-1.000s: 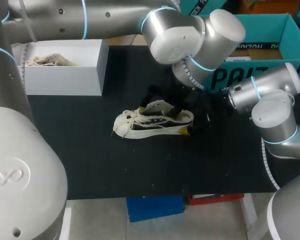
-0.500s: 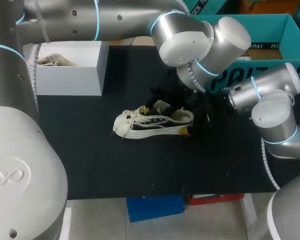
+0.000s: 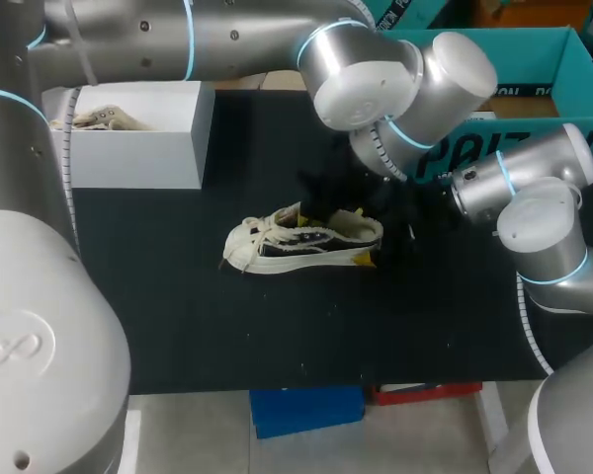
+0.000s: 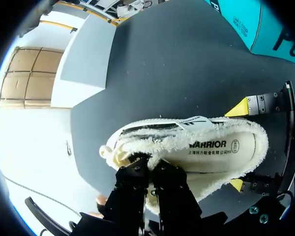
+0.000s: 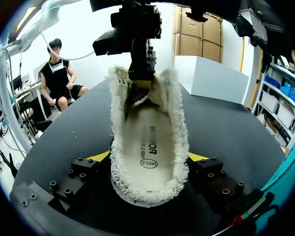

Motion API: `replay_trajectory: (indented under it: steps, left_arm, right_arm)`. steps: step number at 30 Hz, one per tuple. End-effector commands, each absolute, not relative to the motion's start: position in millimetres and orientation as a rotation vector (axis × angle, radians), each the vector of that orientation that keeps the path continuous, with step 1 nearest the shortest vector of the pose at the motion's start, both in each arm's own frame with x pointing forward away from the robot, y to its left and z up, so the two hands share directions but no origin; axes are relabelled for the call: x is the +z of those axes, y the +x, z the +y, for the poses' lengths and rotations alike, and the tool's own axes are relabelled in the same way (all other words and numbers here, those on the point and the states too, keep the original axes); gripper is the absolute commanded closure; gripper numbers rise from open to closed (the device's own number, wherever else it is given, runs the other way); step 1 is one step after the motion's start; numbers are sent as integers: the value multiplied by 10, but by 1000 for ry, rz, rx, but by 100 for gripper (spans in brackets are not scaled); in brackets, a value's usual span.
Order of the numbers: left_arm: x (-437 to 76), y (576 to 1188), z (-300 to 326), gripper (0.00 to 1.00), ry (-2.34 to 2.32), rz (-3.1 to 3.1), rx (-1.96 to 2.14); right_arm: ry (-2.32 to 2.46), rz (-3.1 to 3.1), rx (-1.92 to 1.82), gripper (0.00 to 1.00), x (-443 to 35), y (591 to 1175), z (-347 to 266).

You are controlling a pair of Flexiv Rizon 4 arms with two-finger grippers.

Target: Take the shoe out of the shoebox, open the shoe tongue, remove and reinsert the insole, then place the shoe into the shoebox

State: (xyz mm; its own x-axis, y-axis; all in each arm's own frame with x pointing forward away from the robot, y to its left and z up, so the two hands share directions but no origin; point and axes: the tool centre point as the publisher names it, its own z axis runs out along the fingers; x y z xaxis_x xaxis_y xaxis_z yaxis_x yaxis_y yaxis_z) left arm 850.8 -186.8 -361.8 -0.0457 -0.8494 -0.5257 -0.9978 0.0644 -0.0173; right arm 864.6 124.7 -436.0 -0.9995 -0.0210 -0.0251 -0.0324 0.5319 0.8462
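Both grippers on the shoe (image 3: 301, 242), which lies out on the black table (image 3: 178, 326).
Shoe on its sole mid-table, toe to 9 o'clock, heel to 3 o'clock. Right gripper (image 5: 150, 158) spread wide across the heel, one yellow tip pressed to each side, so it grips the shoe. Left gripper (image 4: 151, 173) comes down from 12 o'clock, fingers almost together, tips sunk in the fleece lining at the tongue end and pinching the shoe there; exactly which flap they pinch, can't tell. Insole (image 5: 150, 147) lies flat inside. White box (image 3: 128, 148) at 10 o'clock from the shoe holds a second shoe (image 3: 94, 118). Teal box (image 3: 514, 49) at 2 o'clock.
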Motion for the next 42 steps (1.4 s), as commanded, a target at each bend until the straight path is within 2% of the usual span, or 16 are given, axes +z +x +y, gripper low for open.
replay_trajectory:
  steps: [1, 15, 29, 30, 33, 34, 35, 36, 42]
  left_arm:
    - [-3440, 8545, -1779, 100, -1864, 1962, 452]
    - [-3114, 8592, -1440, 100, -1878, 1923, 327]
    - [-3236, 8570, -993, 100, -1854, 1883, 323]
    - [-3241, 8579, -964, 85, -1861, 1880, 327]
    - [-3237, 8608, -881, 88, -1879, 1872, 329]
    - [-3239, 8611, -859, 80, -1879, 1871, 329]
    - [-3243, 8617, -835, 50, -1882, 1867, 334]
    - [-3250, 8623, -812, 0, -1883, 1866, 335]
    - [-3259, 8670, -699, 0, -1906, 1855, 350]
  right_arm:
    - [-46, 2741, 1512, 100, -4384, 8663, 1263]
    - [-46, 2741, 1512, 100, -4384, 8663, 1263]
    - [-46, 2741, 1512, 100, -4384, 8663, 1263]
    - [-46, 2741, 1512, 100, -4384, 8663, 1263]
    - [-46, 2741, 1512, 100, -4384, 8663, 1263]
    - [-46, 2741, 1512, 100, -4384, 8663, 1263]
    - [-46, 2741, 1512, 100, -4384, 8663, 1263]
    - [-46, 2741, 1512, 100, -4384, 8663, 1263]
    - [-46, 2741, 1512, 100, -4384, 8663, 1263]
